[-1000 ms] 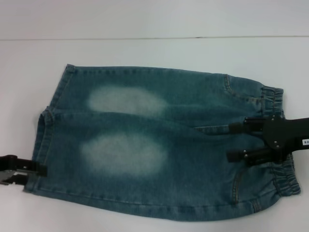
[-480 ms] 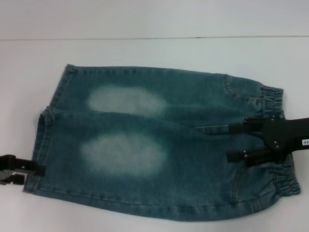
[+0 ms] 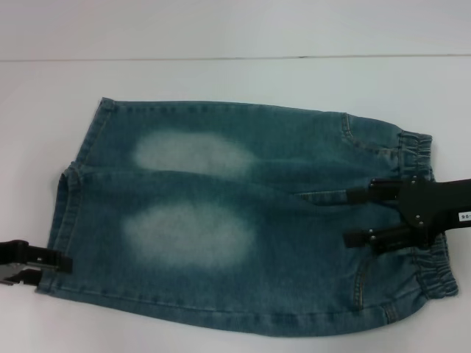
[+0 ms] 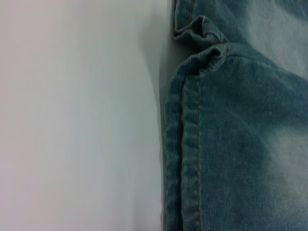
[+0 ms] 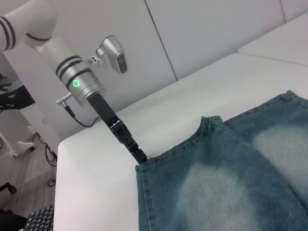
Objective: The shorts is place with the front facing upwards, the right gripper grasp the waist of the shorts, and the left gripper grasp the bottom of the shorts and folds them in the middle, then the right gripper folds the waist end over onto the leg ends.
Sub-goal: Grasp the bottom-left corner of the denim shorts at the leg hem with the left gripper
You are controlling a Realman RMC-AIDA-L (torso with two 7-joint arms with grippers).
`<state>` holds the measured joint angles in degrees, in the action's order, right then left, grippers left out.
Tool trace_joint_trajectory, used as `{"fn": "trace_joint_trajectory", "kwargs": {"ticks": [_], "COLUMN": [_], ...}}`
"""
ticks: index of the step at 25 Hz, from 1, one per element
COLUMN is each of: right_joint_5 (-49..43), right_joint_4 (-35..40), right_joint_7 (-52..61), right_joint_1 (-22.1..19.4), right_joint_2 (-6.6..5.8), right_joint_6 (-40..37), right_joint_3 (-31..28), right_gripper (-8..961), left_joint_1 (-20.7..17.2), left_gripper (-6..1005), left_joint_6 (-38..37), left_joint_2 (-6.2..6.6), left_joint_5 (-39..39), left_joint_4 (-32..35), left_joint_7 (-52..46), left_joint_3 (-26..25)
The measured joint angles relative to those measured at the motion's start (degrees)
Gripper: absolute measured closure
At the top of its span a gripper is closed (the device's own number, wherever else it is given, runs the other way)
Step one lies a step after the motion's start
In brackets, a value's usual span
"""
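Shorts (image 3: 243, 220) flat on counter (image 3: 235, 81), waist (image 3: 427, 213) rightward, hems (image 3: 70, 213) leftward. Right pincer (image 3: 357, 217) spread over waist; left pincer (image 3: 62, 263) at hem, cropped, state unclear.

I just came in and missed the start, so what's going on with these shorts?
A two-armed robot is setting up to fold denim shorts lying flat on a white table. The right gripper hangs over the waist of the shorts, jaws open. The left gripper sits at the corner of the bottom of the shorts, near the hem. Nothing is lifted or folded yet.
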<state>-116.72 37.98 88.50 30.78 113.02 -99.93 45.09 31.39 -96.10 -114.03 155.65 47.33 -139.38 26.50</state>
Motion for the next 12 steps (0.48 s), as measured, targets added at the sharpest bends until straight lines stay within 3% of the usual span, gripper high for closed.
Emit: {"fn": "trace_joint_trajectory", "kwargs": {"ticks": [12], "right_joint_5": [0.0], "right_joint_4": [0.4], "right_joint_7": [-0.1], "right_joint_1": [0.0], "right_joint_2": [0.12], "right_joint_6": [0.0], "right_joint_3": [-0.1], "right_gripper": [-1], "left_joint_1": [0.8], "left_gripper": [246], "left_joint_6": [-0.9], "left_joint_2": [-0.39], "left_joint_5": [-0.9], "left_joint_4": [-0.1], "left_joint_7": [0.1], "left_joint_3": [0.3]}}
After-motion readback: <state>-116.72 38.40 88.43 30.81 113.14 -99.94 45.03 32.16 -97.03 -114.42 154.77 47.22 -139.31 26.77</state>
